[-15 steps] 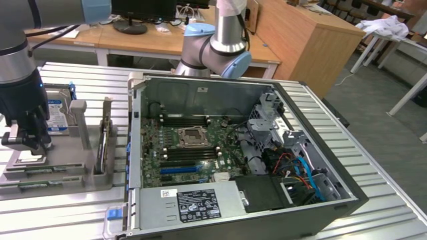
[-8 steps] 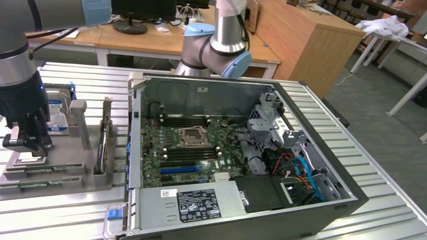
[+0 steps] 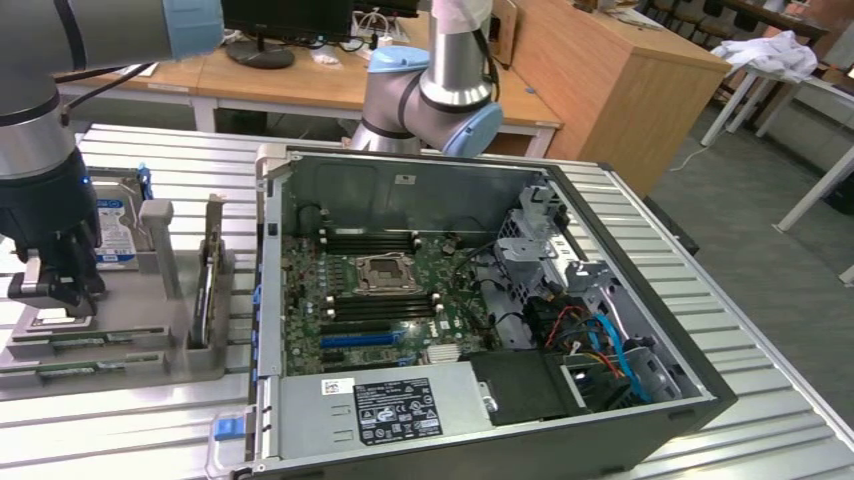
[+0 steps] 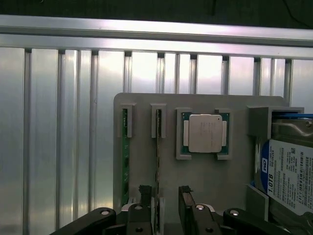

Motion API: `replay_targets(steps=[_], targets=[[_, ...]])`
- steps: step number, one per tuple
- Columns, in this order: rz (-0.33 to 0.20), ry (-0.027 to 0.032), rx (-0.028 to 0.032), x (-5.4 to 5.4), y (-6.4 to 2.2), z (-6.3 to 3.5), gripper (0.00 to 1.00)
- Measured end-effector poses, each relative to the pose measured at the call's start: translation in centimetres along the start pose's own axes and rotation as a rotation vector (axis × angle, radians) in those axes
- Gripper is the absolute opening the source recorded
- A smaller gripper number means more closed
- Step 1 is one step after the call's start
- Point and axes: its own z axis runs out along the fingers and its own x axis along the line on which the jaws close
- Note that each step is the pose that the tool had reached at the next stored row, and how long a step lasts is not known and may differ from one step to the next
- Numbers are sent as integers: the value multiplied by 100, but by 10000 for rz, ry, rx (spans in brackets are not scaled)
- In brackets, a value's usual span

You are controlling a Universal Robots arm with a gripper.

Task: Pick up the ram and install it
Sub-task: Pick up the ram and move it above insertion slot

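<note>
In the exterior view, your gripper (image 3: 54, 303) hangs low over the grey parts tray (image 3: 160, 330), which sits on the ribbed table at that view's left, just beside the open computer case (image 3: 667, 330). The tray is there so each part stands in its own slot, where the fingers can get at it. The blue-labelled hard drive (image 3: 118, 228) lies flat behind the arm. Inside the case, the black memory slots (image 3: 380, 240) lie bare either side of the CPU socket (image 3: 387, 270), so nothing is installed yet.

In the wrist view, the gripper (image 4: 165, 208) is only part open and holds nothing. Its two fingers (image 4: 145, 203) straddle the ram (image 4: 158, 147), which stands on its long edge in a tray slot (thin side up, so the pads can close on its flat faces). Neither pad looks pressed against it. A second stick (image 4: 125, 156) stands in the neighbouring slot, and the processor (image 4: 205, 133) lies flat just beyond.
</note>
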Motion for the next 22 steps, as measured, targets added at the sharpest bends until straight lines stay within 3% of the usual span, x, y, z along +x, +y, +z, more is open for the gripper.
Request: replay_targets(steps=[10,22], targets=[[1,0,1,20,1,3,36],[1,0,0,195,5,-1,36]])
